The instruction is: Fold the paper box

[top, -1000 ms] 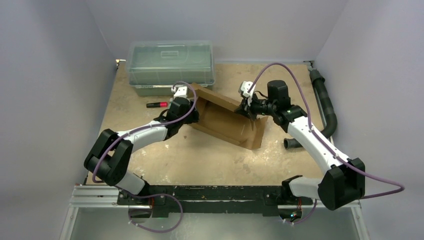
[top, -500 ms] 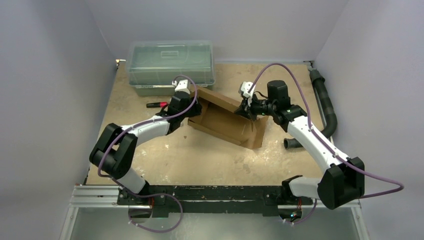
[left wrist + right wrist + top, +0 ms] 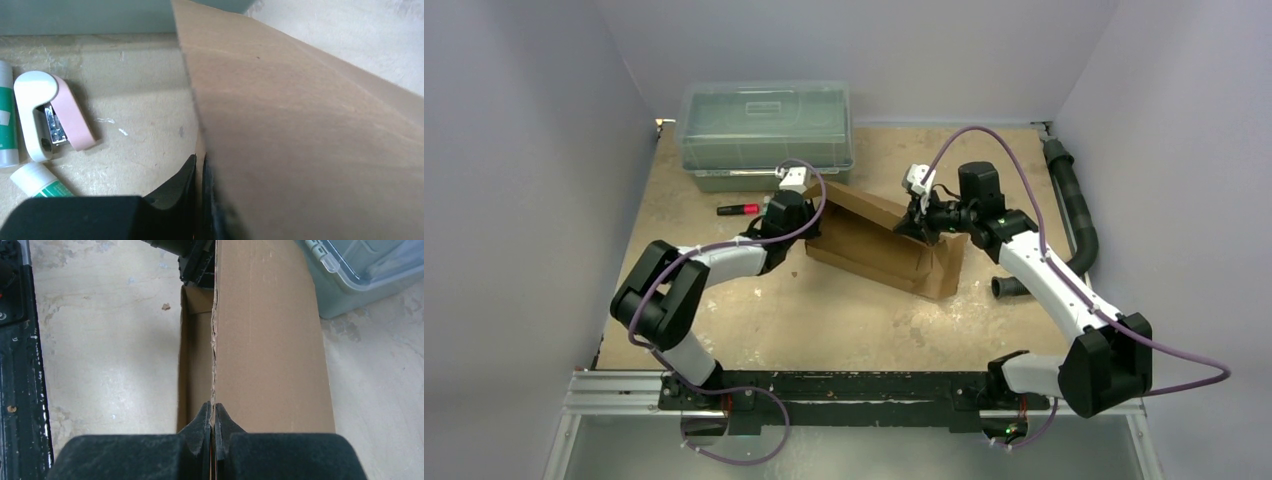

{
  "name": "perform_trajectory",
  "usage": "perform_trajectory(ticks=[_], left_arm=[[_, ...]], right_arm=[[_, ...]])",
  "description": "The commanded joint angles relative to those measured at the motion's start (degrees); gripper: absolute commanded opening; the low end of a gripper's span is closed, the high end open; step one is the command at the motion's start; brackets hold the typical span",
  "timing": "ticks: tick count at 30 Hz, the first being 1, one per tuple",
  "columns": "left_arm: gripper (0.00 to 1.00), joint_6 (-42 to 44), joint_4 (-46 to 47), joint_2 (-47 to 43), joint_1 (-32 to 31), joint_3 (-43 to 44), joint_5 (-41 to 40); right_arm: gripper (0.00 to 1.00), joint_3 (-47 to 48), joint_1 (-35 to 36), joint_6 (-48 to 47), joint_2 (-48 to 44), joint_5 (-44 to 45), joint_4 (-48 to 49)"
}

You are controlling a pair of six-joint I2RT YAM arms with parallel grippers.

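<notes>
Top external, reading from the left: left fingers at the left end of the paper box, which sits mid-counter just in front of the clear lidded bin. Almost closed in the left wrist view, nipping a thin cardboard edge. Further right, right fingers pinched tight on the top edge of a raised long panel near the box's right end. Judged as mid-fold: standing that long panel up over the tray while steadying both ends. Next probably calls for swinging the panel over with both ends together, gently, given the frayed edge. Hard to say which flap is which; box interior mostly hidden; small red-tipped pen too small to identify
</notes>
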Motion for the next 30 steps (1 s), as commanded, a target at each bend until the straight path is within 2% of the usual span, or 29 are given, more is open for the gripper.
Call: perform_trajectory(ticks=[1, 5, 10, 14, 17, 22, 30], left_arm=[[0.00, 2.9, 1.9, -1.1, -0.3, -2.1, -0.8], [0.00, 1.7, -2.6, -6.6, -4.0, -3.8, -5.4], [0.00, -5.7, -11.6, -10.8, -8.9, -6.1, -11.1], [0.00, -9.6, -11.2, -13.8, -9.5, -10.5, -10.2], [0.00, -10.6, -11.0, -14.1, -10.0, -12.0, -9.8], [0.00, -10.6, -10.3, -14.4, -10.7, -13.6, -7.9], [0.00, -9.1, -9.9, -19.3, -11.5, -16.5, -6.2]], right_arm=[[0.00, 1.5, 0.1, 0.6, -0.1, -4.6, 1.0], [0.01, 2.6, 0.1, -2.2, -1.0, -2.5, -3.3], [0.27, 1.3, 0.1, -5.9, -2.6, -1.0, -5.3], [0.52, 1.1, 0.0, -5.3, -2.4, 4.8, -3.2], [0.63, 0.8, 0.1, -3.2, -2.9, 8.9, -0.5], [0.62, 1.8, -0.3, 1.0, -3.5, 11.8, 2.7], [0.33, 3.4, -0.6, 2.7, -3.2, 7.9, 2.0]])
